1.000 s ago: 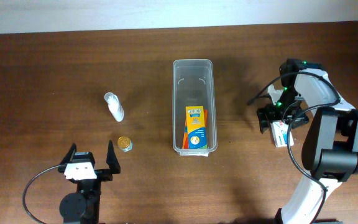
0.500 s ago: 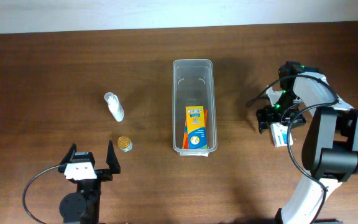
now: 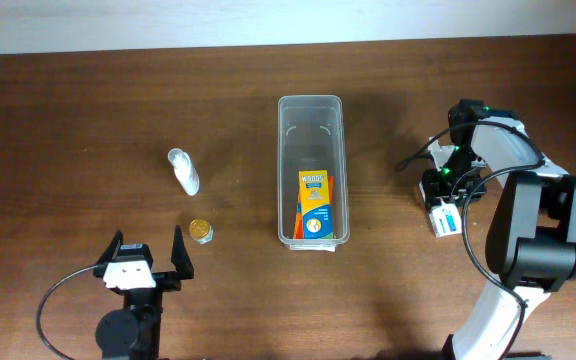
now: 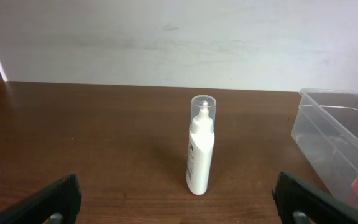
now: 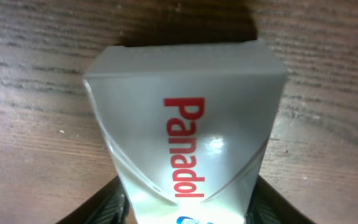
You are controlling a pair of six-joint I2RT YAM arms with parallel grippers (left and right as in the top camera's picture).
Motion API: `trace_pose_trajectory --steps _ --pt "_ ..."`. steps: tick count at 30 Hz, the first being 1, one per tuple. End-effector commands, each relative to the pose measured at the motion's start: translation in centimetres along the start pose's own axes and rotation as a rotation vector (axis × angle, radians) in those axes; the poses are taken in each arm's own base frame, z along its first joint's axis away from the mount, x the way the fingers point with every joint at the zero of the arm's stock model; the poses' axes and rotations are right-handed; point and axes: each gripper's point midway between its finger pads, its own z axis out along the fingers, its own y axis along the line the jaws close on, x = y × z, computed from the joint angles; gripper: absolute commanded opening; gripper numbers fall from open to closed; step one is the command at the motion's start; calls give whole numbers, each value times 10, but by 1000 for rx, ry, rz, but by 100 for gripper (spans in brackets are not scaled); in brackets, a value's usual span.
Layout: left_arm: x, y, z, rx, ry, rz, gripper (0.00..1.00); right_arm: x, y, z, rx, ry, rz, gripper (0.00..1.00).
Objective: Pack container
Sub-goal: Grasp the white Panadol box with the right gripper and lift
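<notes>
Right tool [image 3: 446,198] sits low over the worktop [image 3: 78,120], well to the right of the container, with its fingers closed against both sides of a white Panadol box [image 5: 185,124]. In the wrist view the box fills the gap between the fingers with wood grain close behind it, so it looks gripped but not yet lifted. Left tool [image 3: 149,258] rests at the near left edge with its fingers spread wide and nothing between them.

The container [image 3: 309,104], a long clear bin, lies lengthwise at the centre of the worktop. A yellow and blue box [image 3: 315,203] already lies on top of an orange-red item in its near half; the far half is bare.

Outside it, besides the Panadol box, two smaller things wait on the left. A white bottle [image 4: 201,149] with a clear cap stands upright, well apart from the bin. A small gold round item [image 3: 200,231] sits nearer the left tool; what it is I cannot tell.

By my reckoning the packing is early: two items are in, a third is in hand on the right, and two on the left are untouched. The Panadol box must next be carried across and set into the bin, most likely in the free far half.
</notes>
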Motion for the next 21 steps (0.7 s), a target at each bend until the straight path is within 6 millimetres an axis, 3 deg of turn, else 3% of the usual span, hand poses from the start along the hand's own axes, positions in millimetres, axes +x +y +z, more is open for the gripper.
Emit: trace_pose_trajectory --steps 1,10,21 --pt "1 -1 0 11 1 19 99 0 0 -1 -8 -10 11 50" --pt "1 -1 0 11 1 19 99 -5 3 -1 -27 -30 71 43" --pt "1 -2 0 11 1 19 99 -6 5 -2 -34 -35 74 44"
